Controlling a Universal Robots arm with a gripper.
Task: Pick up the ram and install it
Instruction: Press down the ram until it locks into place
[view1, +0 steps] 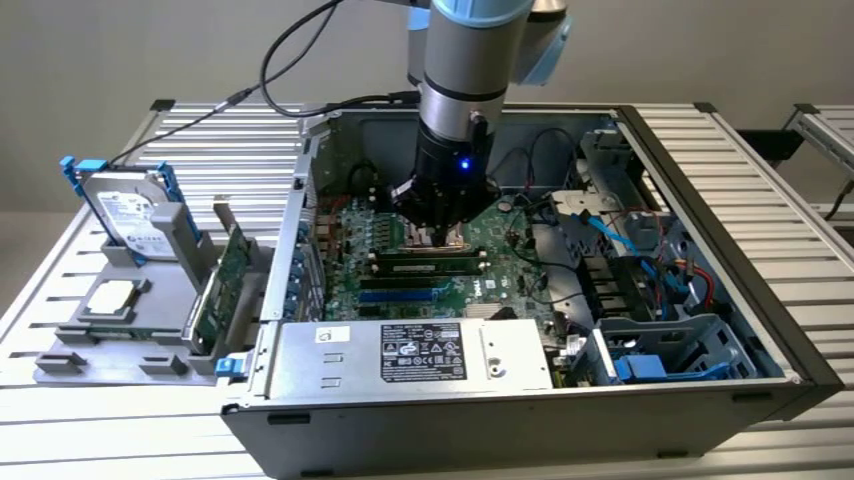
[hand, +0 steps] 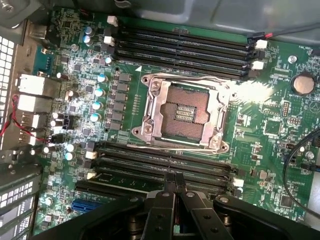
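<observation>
The ram (view1: 427, 266), a narrow green stick with dark chips, stands in one of the black slots of the motherboard (view1: 501, 290) inside the open computer case (view1: 747, 300). My gripper (view1: 434, 236) hangs low over the board just behind that stick. In the wrist view the gripper (hand: 175, 175) is shut, its two black fingers (hand: 161, 212) meeting tip to tip over the bank of slots (hand: 150, 160) beside the empty processor socket (hand: 182, 112). Nothing shows between the fingers.
A grey holder (view1: 80, 360) at the exterior view's left carries a silver hard drive (view1: 127, 215), a green expansion card (view1: 220, 285) and a small chip (view1: 110, 297). The power supply (view1: 414, 352), blue cables (view1: 627, 240) and the case walls crowd the board.
</observation>
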